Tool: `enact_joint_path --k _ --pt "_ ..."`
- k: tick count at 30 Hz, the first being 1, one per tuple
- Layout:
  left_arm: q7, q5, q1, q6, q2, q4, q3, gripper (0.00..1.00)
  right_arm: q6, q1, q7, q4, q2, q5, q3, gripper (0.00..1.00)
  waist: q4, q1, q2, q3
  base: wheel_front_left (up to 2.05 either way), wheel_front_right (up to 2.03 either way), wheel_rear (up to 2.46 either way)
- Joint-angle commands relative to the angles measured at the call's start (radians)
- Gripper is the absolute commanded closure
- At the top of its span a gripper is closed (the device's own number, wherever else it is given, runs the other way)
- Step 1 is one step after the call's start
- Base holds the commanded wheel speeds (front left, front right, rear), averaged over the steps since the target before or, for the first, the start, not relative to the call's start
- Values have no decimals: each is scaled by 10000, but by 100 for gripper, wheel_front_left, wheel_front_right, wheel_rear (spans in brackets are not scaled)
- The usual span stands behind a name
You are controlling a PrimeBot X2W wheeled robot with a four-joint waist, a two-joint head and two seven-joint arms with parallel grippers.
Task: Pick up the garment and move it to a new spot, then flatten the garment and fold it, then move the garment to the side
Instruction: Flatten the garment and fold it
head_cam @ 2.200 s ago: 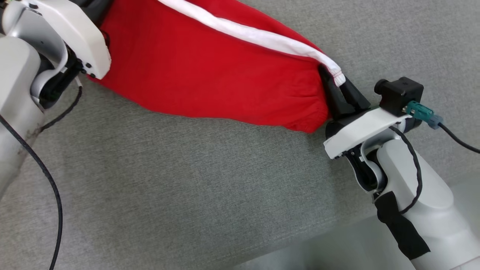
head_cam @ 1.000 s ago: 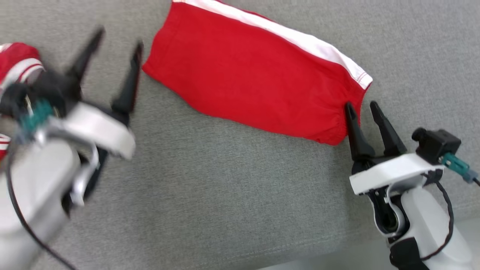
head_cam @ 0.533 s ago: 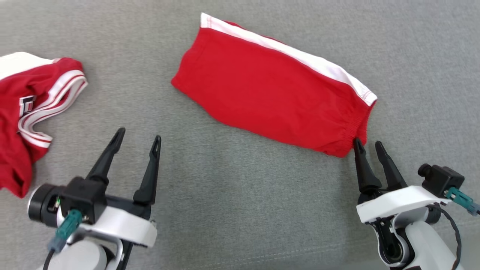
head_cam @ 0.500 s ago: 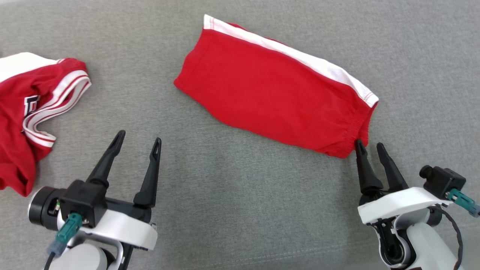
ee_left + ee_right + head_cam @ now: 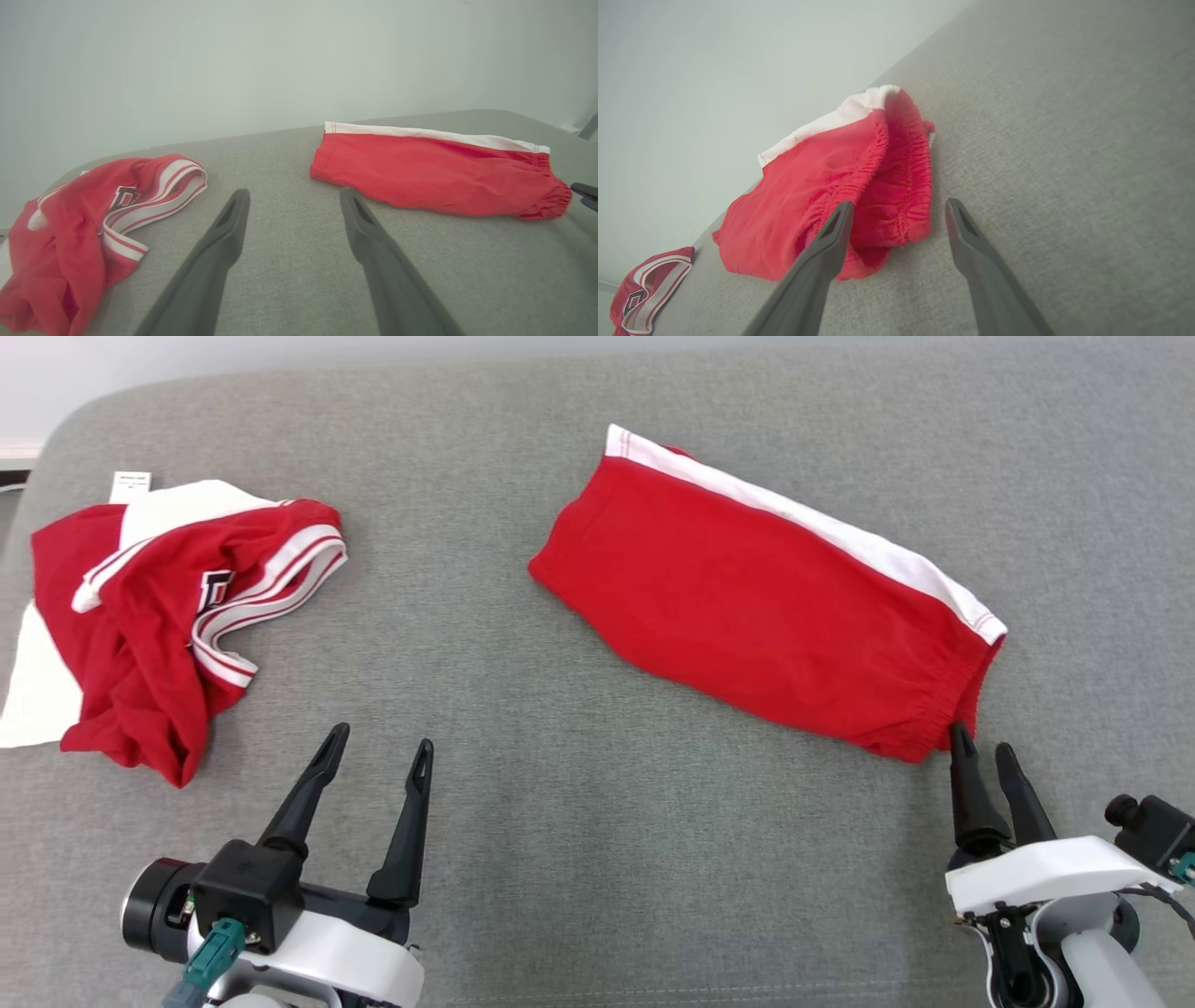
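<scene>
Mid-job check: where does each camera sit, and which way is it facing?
Head view: above, looking down on the grey fabric surface; folded red shorts with a white stripe right, crumpled red-and-white jersey left; left gripper and right gripper, both open, at the bottom.
Left wrist view: low, looking along its own fingers across the surface toward a pale wall.
Right wrist view: low, tilted, facing the shorts' elastic end.
Shared: both garments appear in all three.

A grey upholstered surface (image 5: 597,859) is seen, rounded at its far left corner and backed by a plain pale wall (image 5: 233,70). A stitched seam (image 5: 700,991), possibly piping, is run along its near edge.
</scene>
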Motion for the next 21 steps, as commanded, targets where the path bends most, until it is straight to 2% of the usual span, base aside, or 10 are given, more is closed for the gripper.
enact_joint_path --k 1,6,21 --pt "-60 129 -135 -87 214 -88 449 0 -2 -109 -3 -86 -119 17 112 0 145 0 -1 -129 0 0 0" --pt "-60 339 -116 -419 -22 152 547 0 -2 -571 300 567 -83 303 -95 0 365 0 -1 -186 0 0 0" --pt "-60 750 -233 -1230 -760 583 883 0 -2 -1789 847 1998 155 1417 218 0 775 0 -1 33 0 0 0"
